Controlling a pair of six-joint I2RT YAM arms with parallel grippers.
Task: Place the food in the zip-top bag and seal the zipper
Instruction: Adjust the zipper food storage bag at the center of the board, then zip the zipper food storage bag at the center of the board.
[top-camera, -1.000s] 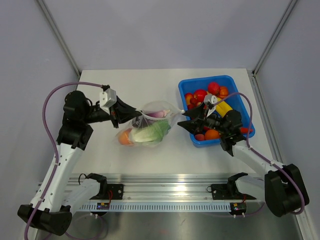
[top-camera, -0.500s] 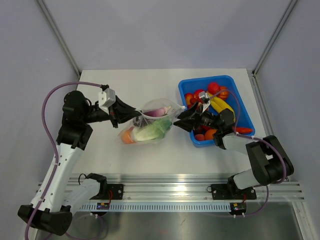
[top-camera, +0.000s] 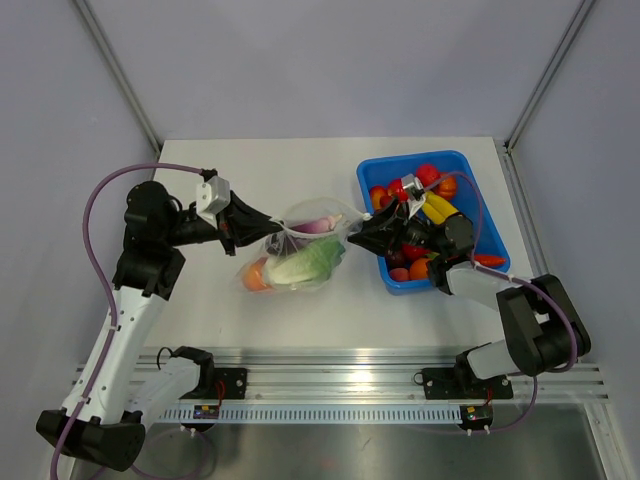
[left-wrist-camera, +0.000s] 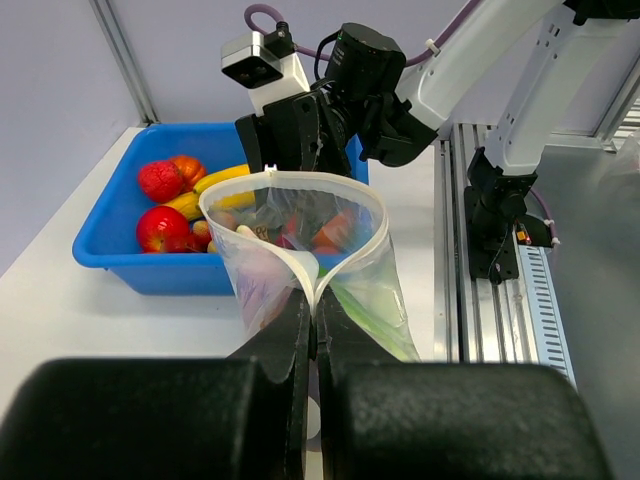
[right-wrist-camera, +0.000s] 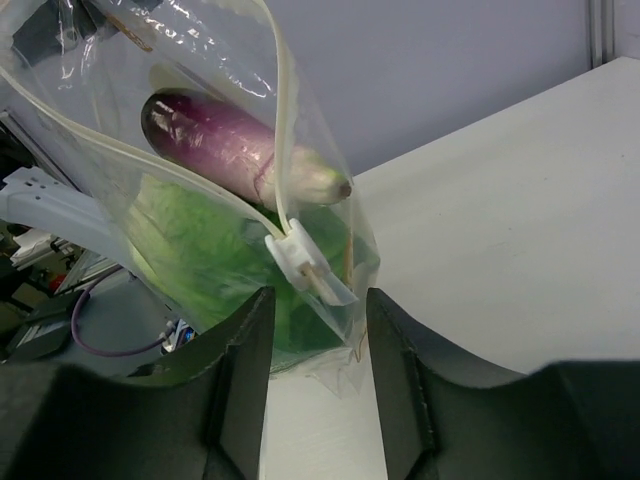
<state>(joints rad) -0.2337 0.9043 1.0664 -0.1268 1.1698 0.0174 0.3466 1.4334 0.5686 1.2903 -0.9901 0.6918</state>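
Hanging at the centre of the top view, the zip-top bag (top-camera: 297, 252) holds lettuce (top-camera: 308, 264) and eggplant (top-camera: 313, 227). The left gripper (top-camera: 270, 229) is pinched tight on its mouth edge. The right gripper (top-camera: 362, 232) stands half open around the zipper slider (right-wrist-camera: 300, 262), beside the blue tray (top-camera: 400, 158).

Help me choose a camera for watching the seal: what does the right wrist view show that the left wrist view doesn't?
Only right wrist: the purple eggplant clearly, and the white zipper slider between the open fingers of the right gripper. Only left wrist: the blue tray holding red and yellow food, and the left gripper pinching the rim. Both: the zip-top bag, mouth open, with green lettuce inside.
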